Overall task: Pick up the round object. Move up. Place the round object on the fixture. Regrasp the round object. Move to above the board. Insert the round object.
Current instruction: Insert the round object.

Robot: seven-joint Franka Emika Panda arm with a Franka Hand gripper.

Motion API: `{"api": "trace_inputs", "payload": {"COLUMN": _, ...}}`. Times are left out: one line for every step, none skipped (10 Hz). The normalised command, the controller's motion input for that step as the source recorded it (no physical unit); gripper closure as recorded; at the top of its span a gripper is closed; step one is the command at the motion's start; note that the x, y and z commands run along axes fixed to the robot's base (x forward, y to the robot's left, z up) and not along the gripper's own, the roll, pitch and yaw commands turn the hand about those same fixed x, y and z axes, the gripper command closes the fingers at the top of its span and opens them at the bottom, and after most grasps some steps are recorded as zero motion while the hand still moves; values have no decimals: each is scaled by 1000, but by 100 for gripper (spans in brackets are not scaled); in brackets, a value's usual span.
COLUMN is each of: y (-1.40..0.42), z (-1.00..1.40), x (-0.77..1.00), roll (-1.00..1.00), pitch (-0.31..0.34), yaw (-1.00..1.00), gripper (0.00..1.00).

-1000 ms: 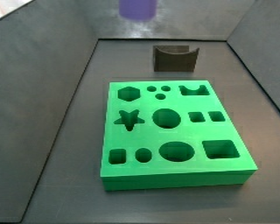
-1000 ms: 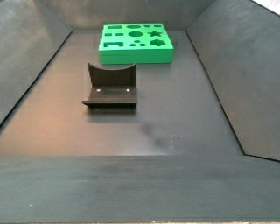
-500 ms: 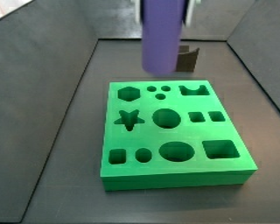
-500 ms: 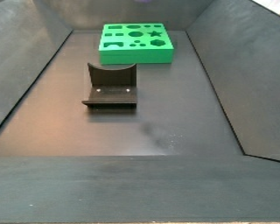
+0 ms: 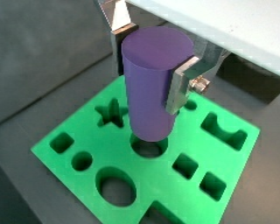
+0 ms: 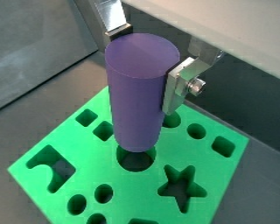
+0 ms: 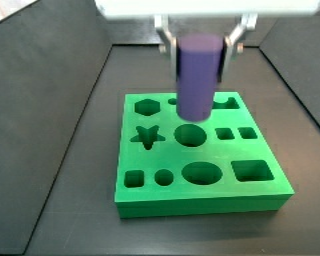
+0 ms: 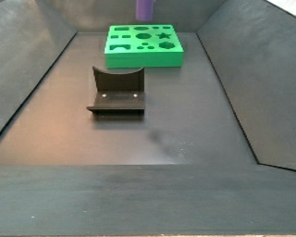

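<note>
The round object is a purple cylinder point(image 7: 196, 78), held upright. My gripper point(image 7: 199, 42) is shut on its upper part, with a silver finger point(image 5: 184, 80) flat against each side in both wrist views. The cylinder point(image 5: 150, 87) hangs over the green board point(image 7: 203, 205), its lower end just above the large round hole point(image 7: 190, 134); the hole's rim also shows in the wrist views point(image 6: 133, 160). In a side view only the cylinder's lower tip point(image 8: 145, 7) shows above the board point(image 8: 144, 57). The fixture point(image 8: 116, 90) stands on the floor in front of the board there.
The board point(image 5: 90, 136) has star, hexagon, square, oval and small round cut-outs around the large hole. Dark sloping walls enclose the dark floor point(image 8: 163, 139) on all sides.
The gripper with the cylinder has come down and to the right from the top of the side view to just over the board's large round hole. Board and fixture have not moved.
</note>
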Motion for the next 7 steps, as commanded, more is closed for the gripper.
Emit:
{"api": "trace_inputs", "payload": {"y": -60, "z": -466, "x": 114, "roll": 20, "pitch": -76, "yaw": 0, "gripper": 100}}
{"api": "trace_inputs", "payload": {"y": -31, "z": -391, "x": 54, "roll": 17, "pitch": -41, "yaw": 0, "gripper": 100}}
{"api": "trace_inputs", "payload": {"y": 0, "z": -591, "x": 0, "roll": 67, "pitch": -53, "yaw": 83, "gripper": 100}}
{"api": "trace_inputs", "payload": {"y": 0, "z": -626, "x": 34, "roll": 29, "pitch": -70, "yaw": 100, "gripper": 100}}
{"api": "trace_inputs", "payload": {"y": 6, "z": -680, "x": 51, "roll": 71, "pitch": -59, "yaw": 111, "gripper": 100}}
{"api": "trace_inputs", "payload": {"y": 29, "z": -686, "x": 97, "roll": 89, "pitch": -57, "yaw": 134, "gripper": 100}}
{"api": "trace_inputs", "payload": {"y": 83, "z": -686, "x": 146, "roll": 134, "pitch": -44, "yaw": 177, "gripper": 100}}
